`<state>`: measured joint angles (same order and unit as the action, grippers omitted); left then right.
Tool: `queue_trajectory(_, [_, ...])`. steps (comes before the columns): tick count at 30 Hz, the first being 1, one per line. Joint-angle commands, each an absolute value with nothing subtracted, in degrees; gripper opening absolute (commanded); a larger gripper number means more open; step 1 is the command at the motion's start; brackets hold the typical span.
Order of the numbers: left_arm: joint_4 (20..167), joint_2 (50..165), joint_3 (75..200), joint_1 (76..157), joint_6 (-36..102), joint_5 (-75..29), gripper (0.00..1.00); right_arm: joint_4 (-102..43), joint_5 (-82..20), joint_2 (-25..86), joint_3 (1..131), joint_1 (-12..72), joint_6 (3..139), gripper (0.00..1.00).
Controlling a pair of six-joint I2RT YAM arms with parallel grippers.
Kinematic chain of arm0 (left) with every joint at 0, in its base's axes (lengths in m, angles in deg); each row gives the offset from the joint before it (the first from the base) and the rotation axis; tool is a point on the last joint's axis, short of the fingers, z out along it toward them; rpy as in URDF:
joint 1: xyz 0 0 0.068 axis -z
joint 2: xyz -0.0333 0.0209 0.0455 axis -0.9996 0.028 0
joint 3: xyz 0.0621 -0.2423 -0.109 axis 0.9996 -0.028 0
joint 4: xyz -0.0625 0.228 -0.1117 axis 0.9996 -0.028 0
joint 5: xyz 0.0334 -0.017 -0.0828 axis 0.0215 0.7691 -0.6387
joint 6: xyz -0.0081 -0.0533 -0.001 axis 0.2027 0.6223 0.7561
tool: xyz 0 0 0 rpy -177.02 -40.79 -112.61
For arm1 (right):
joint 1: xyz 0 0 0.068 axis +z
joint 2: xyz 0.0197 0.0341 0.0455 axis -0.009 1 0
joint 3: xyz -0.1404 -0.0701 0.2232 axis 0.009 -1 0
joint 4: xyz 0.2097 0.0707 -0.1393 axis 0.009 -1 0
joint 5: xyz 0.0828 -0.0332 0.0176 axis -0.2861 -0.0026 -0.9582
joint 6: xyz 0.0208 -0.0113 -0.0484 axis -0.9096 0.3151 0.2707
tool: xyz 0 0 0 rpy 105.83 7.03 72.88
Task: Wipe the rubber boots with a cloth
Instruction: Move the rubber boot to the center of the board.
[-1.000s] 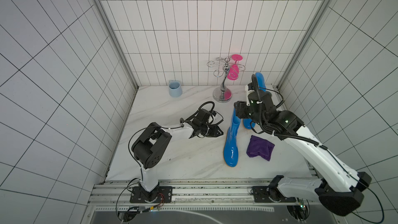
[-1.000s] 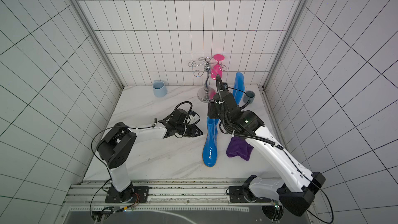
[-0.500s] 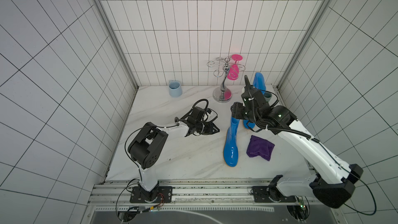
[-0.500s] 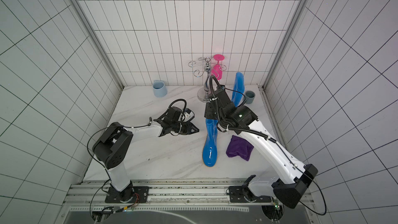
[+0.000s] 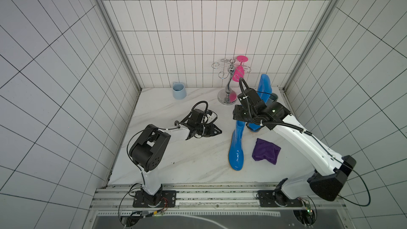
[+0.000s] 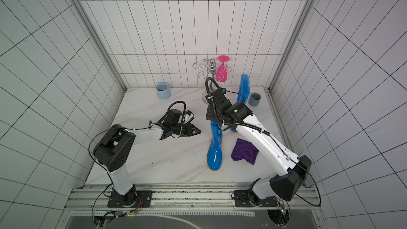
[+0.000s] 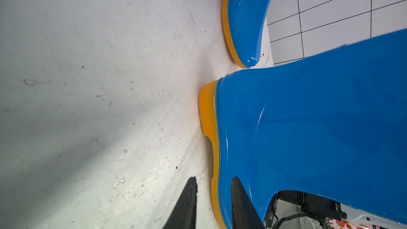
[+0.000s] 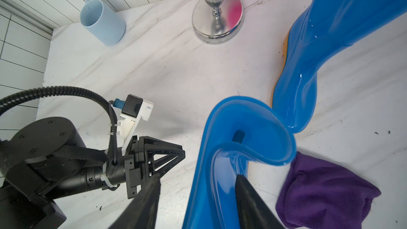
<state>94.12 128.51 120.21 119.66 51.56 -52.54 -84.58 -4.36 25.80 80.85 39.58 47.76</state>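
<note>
Two glossy blue rubber boots stand on the marble table (image 5: pixel 176 150). The near boot (image 5: pixel 236 153) (image 6: pixel 214 155) points its toe to the front; the far boot (image 5: pixel 264 84) (image 6: pixel 244 84) is at the back right. My right gripper (image 8: pixel 197 181) (image 5: pixel 239 117) is open, its fingers astride the near boot's bent shaft rim (image 8: pixel 209 150), with a gap showing beside one finger. The purple cloth (image 5: pixel 265 154) (image 8: pixel 319 190) lies crumpled right of that boot, held by nothing. My left gripper (image 7: pixel 214 180) (image 5: pixel 219 131) is slightly open and empty, low beside the near boot's heel (image 7: pixel 207 115).
A light blue mug (image 5: pixel 178 90) stands at the back left. A chrome glass rack (image 5: pixel 228 98) with a pink glass (image 5: pixel 239 74) is at the back centre, and a grey cup (image 6: pixel 254 99) sits in the back right corner. Tiled walls close three sides.
My right gripper has come down over the near boot's shaft, and its jaws have narrowed a little. The left gripper has drawn back slightly to the left.
</note>
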Motion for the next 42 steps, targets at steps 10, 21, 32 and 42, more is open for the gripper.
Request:
queue_trajectory(10, [98.8,128.1,118.5,118.5,53.6,-54.5,0.27,-87.7,3.6,29.3,89.0,36.2,53.2,0.00])
queue_trajectory(21, [95.5,129.1,119.0,118.4,51.5,-52.9,0.27,-82.8,4.7,36.5,98.4,30.1,65.4,0.00])
queue_trajectory(32, [94.9,132.7,119.8,116.6,50.9,-52.0,0.27,-79.7,-2.0,46.2,109.2,19.4,74.2,0.00])
queue_trajectory(42, [94.9,134.5,120.3,115.8,50.7,-51.5,0.27,-76.4,-9.1,56.2,119.1,15.4,77.3,0.00])
